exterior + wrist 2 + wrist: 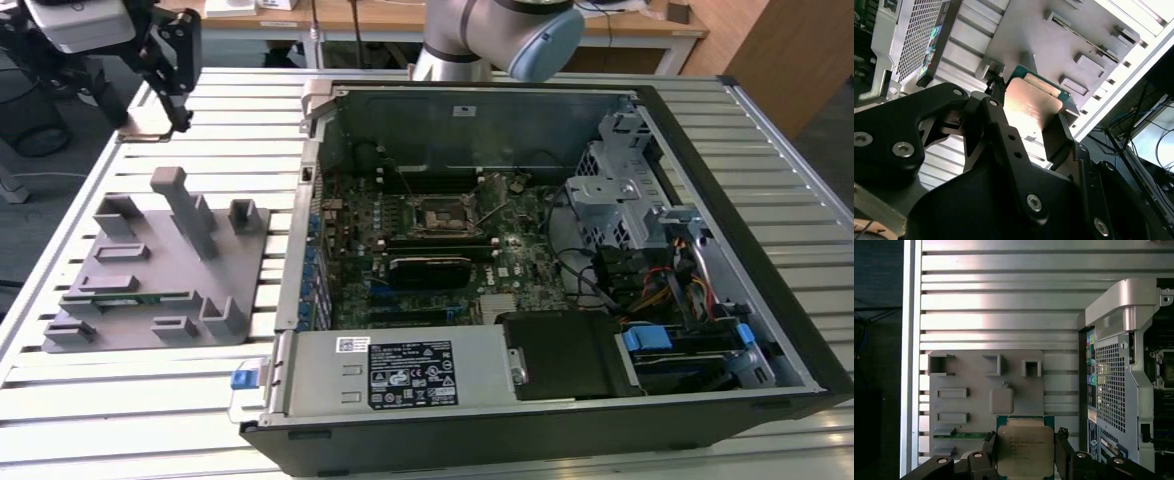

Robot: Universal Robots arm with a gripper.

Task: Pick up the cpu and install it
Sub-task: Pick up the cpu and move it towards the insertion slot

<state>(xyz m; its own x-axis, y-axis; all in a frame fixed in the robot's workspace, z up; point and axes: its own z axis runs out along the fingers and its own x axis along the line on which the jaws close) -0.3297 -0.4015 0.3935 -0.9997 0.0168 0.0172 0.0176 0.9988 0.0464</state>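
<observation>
The cpu [1025, 456], a flat square chip with a dull silver top and a green edge, sits between my gripper's [1025, 439] black fingers [989, 442] in both wrist views. The gripper [1026, 114] is shut on the cpu [1030, 102], holding it in the air above the slatted table and the grey fixture tray [984, 390]. In the exterior view the gripper [171, 112] hangs at the far left, beyond the tray [147, 270] and apart from the open computer case [534, 250]. The black socket frame [438, 217] lies on the motherboard inside the case.
A green memory stick [134, 297] lies in a slot of the grey tray, whose upright posts [180, 205] stick up. The case's perforated wall [1111, 370] rises beside the tray. Drive cages and cables [627, 230] crowd the case's side at the exterior view's right.
</observation>
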